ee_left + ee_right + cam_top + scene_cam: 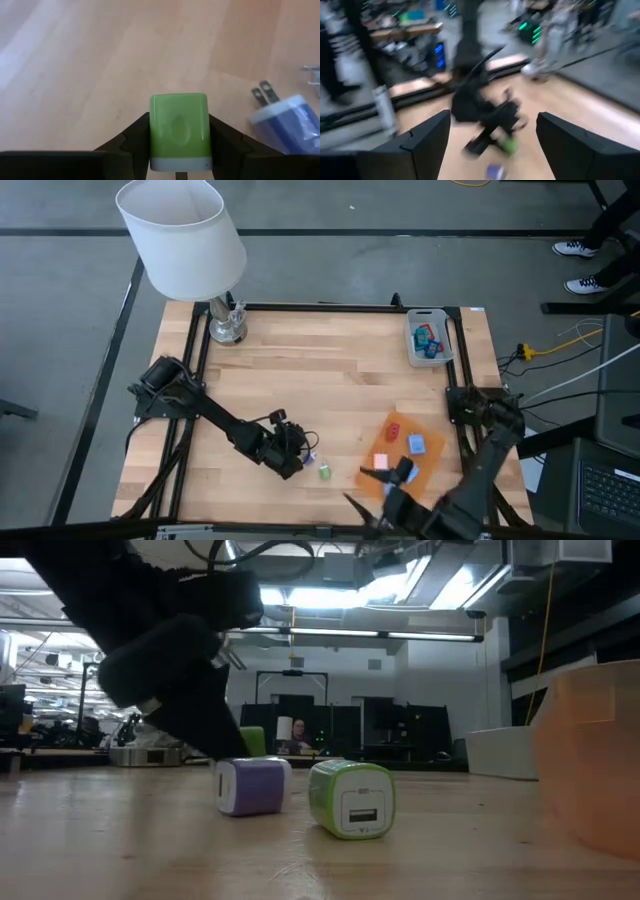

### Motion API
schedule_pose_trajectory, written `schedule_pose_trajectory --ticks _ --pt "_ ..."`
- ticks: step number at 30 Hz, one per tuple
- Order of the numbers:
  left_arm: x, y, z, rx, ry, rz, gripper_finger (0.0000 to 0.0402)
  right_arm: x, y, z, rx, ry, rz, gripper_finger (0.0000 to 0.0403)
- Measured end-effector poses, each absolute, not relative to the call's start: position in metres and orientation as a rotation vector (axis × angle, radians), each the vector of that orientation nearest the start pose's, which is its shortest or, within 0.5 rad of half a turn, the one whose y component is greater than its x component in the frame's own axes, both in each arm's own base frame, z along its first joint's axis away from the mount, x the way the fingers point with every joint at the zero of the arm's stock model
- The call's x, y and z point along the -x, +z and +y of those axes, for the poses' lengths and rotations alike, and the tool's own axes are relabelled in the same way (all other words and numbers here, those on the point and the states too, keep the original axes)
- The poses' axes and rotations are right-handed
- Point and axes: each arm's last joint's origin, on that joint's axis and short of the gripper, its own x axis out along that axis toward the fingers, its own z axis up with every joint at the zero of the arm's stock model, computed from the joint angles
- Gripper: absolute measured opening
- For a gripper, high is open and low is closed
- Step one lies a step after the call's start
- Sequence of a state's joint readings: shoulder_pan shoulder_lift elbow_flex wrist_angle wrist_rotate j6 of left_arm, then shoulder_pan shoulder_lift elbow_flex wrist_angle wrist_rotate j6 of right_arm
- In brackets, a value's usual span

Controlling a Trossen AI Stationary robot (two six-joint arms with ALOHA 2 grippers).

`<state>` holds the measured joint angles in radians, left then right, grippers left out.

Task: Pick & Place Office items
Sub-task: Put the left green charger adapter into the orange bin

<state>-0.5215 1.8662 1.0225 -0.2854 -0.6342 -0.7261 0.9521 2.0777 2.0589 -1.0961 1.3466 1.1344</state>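
pale wood surface, front edge: left gripper [177, 150] clenched on a green charger [178, 131], purple charger [287, 125] beside; right gripper [492, 137] released, nearby.

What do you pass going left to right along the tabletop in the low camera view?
Left claw, coming down from above → purple charger → green charger → orange bin, looming blurred at the right edge.
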Motion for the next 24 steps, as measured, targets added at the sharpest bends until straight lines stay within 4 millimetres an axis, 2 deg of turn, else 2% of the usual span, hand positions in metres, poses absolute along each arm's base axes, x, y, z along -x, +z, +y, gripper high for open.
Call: schedule_pose_trajectory --ticks 3,6,12,15,17,20,24 --pt "-0.306 0.14 -0.155 0.036 0.42 0.802 0.0147 -0.261 0.338 0.34 -0.096 -0.43 0.268 0.0288" --pt "-0.307 0.155 -0.154 0.009 0.399 0.748 0.0147 -0.255 0.346 0.344 0.053 -0.322 0.383 0.0289" --pt "-0.313 0.19 -0.156 -0.036 0.295 0.599 0.0147 -0.247 0.353 0.356 0.022 -0.151 0.498 0.029" --pt "-0.319 0.206 -0.161 -0.076 0.169 0.498 0.0147 -0.242 0.356 0.367 0.051 -0.103 0.452 0.029" --pt "-0.324 0.215 -0.166 -0.083 0.061 0.426 0.0147 -0.234 0.363 0.382 0.097 -0.016 0.395 0.029" --pt "-0.329 0.224 -0.169 -0.096 -0.057 0.34 0.0147 -0.215 0.367 0.409 0.174 0.144 0.301 0.029" --pt "-0.334 0.229 -0.163 -0.097 -0.08 0.299 0.0147 -0.182 0.363 0.437 0.215 0.255 0.183 0.029"
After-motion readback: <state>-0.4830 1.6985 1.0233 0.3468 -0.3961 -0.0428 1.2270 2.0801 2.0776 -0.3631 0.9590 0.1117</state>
